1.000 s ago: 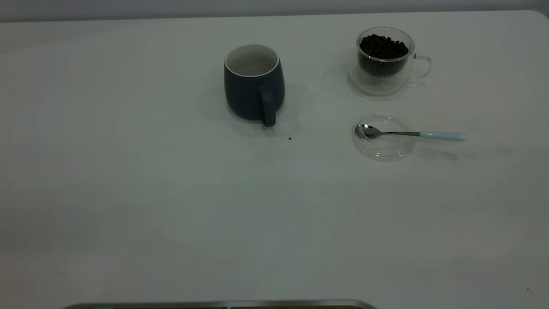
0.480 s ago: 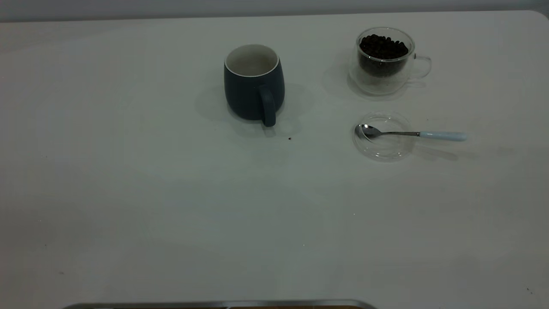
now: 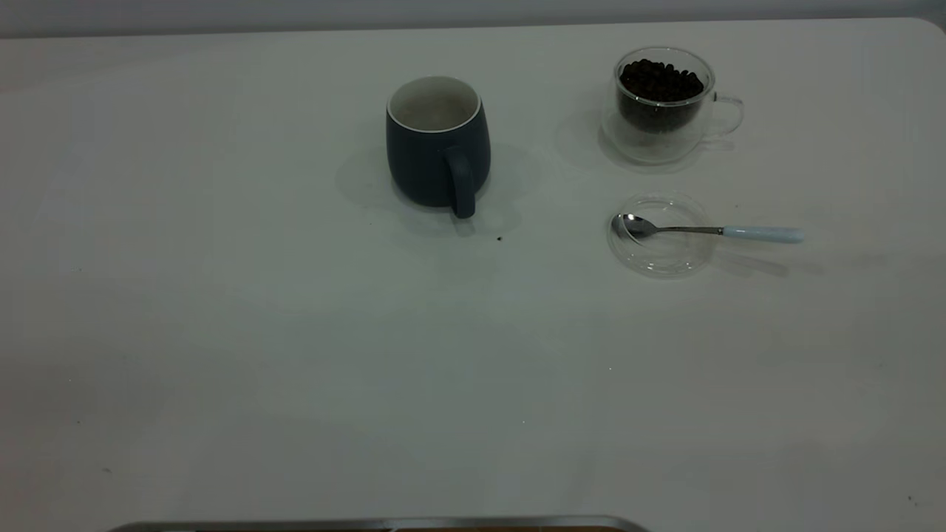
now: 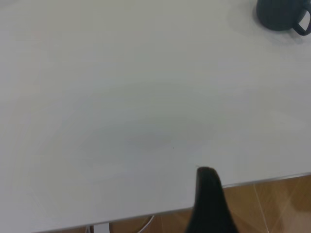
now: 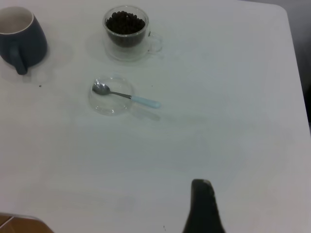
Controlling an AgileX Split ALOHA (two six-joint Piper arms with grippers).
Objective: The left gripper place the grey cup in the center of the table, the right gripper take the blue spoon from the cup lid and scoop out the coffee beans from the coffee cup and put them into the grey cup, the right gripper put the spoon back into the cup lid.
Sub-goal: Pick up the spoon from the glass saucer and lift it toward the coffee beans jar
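Left gripper (image 4: 209, 194): hanging at the table (image 3: 222, 332) edge, you cannot tell its spread, grey cup (image 4: 282, 14) sitting well ahead | Right gripper (image 5: 201, 204): spread unclear too, blue spoon (image 5: 126, 96) lying in the cup lid (image 5: 111, 97) far ahead, coffee cup (image 5: 126, 30) with coffee beans (image 5: 125, 22) beyond.

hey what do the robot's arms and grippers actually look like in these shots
Very little of them shows. The exterior view has neither arm in it. The left wrist view shows only one dark, matte black finger with a rounded tip, tapering upward. The right wrist view shows a similar black, rounded finger. No cables, markings or arm links are visible.
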